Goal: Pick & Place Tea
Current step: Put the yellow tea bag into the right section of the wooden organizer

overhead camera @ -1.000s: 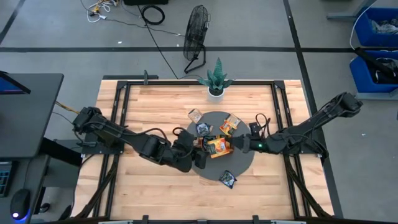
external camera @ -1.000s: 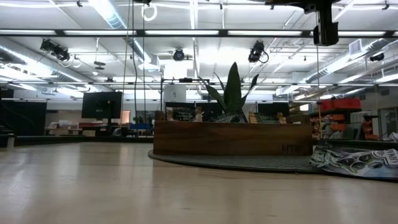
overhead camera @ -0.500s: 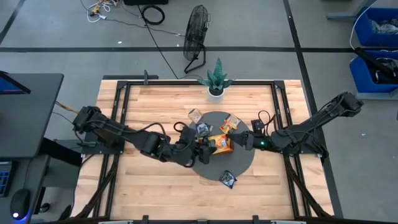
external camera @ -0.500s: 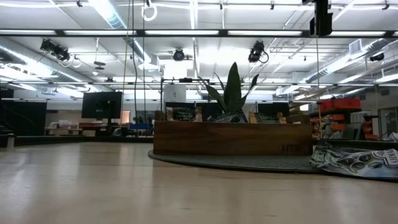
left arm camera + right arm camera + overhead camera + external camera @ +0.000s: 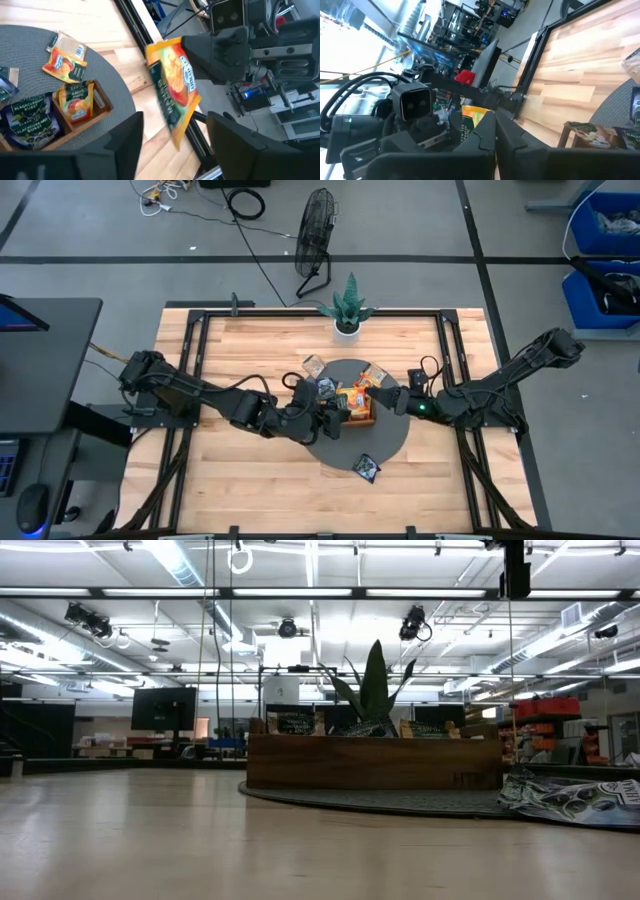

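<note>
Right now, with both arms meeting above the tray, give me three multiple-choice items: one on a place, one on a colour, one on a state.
1. Where does the dark sachet outside the tray lie?
A. at the grey mat's edge
B. beside the plant pot
C. on the floor

2. What colour is the held sachet in the right gripper?
A. dark blue
B. orange-yellow
C. white

3. How do the right gripper's jaws stand?
A. wide open and empty
B. shut on the held sachet
C. resting on the table

Answers:
1 A: the high view shows it on the rim of the grey mat, apart from the tray.
2 B: the left wrist view shows its orange-yellow face.
3 B: the jaws pinch its upper edge in mid-air.
</note>
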### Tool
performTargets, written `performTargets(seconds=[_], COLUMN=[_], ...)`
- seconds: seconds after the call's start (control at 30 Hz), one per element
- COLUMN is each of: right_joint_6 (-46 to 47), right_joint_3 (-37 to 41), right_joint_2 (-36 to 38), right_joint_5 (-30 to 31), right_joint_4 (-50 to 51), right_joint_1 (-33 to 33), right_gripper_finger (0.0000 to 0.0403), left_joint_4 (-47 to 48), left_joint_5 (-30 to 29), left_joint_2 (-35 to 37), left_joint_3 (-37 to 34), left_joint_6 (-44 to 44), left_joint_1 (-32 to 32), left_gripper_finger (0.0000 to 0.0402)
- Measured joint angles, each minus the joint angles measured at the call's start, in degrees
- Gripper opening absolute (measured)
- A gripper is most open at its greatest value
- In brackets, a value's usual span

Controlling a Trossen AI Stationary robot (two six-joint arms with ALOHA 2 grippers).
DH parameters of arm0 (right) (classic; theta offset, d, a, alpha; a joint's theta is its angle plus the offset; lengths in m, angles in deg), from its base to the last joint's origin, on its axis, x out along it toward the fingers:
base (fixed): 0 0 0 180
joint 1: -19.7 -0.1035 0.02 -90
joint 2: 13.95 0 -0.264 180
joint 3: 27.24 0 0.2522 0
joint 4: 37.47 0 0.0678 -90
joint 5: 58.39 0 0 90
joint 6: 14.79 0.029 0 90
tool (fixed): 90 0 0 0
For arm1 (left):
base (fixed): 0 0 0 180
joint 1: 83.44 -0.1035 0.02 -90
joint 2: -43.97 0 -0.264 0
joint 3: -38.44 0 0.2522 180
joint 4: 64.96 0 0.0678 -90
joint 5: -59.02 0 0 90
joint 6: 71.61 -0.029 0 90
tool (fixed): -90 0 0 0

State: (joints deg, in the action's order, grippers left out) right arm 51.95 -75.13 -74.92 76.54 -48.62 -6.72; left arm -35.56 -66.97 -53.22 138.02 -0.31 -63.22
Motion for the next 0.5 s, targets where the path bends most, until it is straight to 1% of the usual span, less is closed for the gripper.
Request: performTargets(seconds=[0.17, 0.37, 0.5], right_joint_6=[0.0, -1.7, -1.8], right_joint_3=[0.0, 0.0, 0.0], right_joint_2=[0.0, 0.0, 0.0], right_joint_5=[-0.6, -0.8, -1.0], right_joint_4=[-0.8, -2.7, -2.6], right_joint_1=[1.1, 2.2, 2.6], right_gripper_finger=[0.0000, 0.0000, 0.0000], left_joint_4=[-0.1, -2.0, -2.0], left_joint_5=[0.1, 1.3, 1.3], left_joint_2=[0.0, 0.0, 0.0], left_joint_3=[0.0, 0.0, 0.0], left_joint_6=[-0.3, -4.1, -5.0], left_joint_1=[-1.0, -1.8, -2.2], left_gripper_finger=[0.0166, 0.0109, 0.0062])
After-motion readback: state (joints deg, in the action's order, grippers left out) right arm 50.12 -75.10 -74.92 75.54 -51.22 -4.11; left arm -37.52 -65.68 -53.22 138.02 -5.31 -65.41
